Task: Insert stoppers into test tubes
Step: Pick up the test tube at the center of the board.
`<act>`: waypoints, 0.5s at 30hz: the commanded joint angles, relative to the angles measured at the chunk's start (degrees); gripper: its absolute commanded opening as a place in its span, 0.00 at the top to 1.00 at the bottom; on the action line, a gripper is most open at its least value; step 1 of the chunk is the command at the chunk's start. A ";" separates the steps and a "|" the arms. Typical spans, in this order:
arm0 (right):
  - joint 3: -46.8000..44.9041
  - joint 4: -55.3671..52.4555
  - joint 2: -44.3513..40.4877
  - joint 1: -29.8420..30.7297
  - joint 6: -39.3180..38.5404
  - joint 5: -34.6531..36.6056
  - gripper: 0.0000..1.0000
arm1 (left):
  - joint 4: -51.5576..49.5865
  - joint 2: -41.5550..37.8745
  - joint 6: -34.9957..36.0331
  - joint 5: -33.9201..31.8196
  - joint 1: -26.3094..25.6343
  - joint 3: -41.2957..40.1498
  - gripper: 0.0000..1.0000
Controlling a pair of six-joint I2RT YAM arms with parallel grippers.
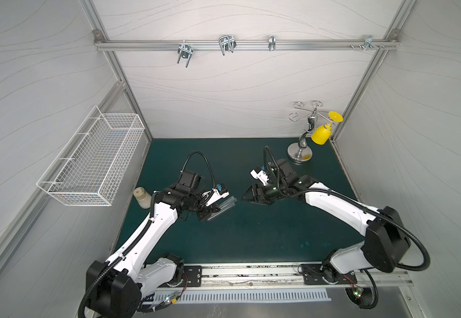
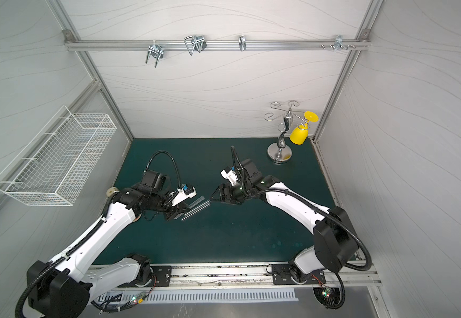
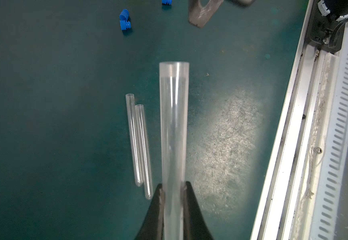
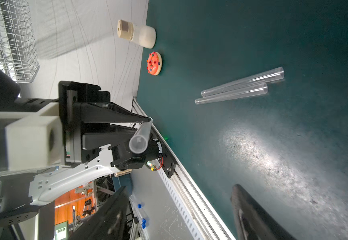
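I read this as the fetch step: a tube is up and waiting, and no stopper has been picked. My left gripper (image 3: 174, 184) has its jaws clenched on the held tube (image 3: 174, 124) near its rounded end. The tube runs up the middle of the left wrist view, lifted clear of the desk (image 3: 44, 104), its open mouth bare. In the right wrist view that mouth faces the lens at centre left, with nothing in it. The right gripper (image 1: 244, 198) sits opposite at mid-frame in both top views. Its jaws stand apart, low in the right wrist view, with nothing between them.

Next, I judge, the right arm must go for one of the stoppers (image 3: 124, 20). Two lie touching in the upper middle of the left wrist view, and a third is cut off by the top edge. They are bright blue, stubby and stepped, so the pinch should leave the narrow end free. The spare tubes (image 3: 139, 145), clear and slender, lie touching side by side, left of the held one. A fourth tube and stopper I cannot find.
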 commanded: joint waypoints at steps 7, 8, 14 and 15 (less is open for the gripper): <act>5.79 8.64 7.61 4.29 6.51 -4.92 0.37 | -1.64 1.06 3.16 -0.16 -0.86 3.52 1.00; 6.21 8.97 8.36 4.63 6.85 -5.24 0.40 | -1.71 0.99 3.12 -0.15 -0.87 3.56 1.00; 8.82 9.13 11.93 6.03 7.00 -7.04 0.58 | -1.71 1.22 3.05 0.20 -1.21 3.56 1.00; 9.01 9.09 12.31 6.07 6.96 -7.04 0.61 | -1.71 1.24 3.05 0.19 -1.21 3.56 1.00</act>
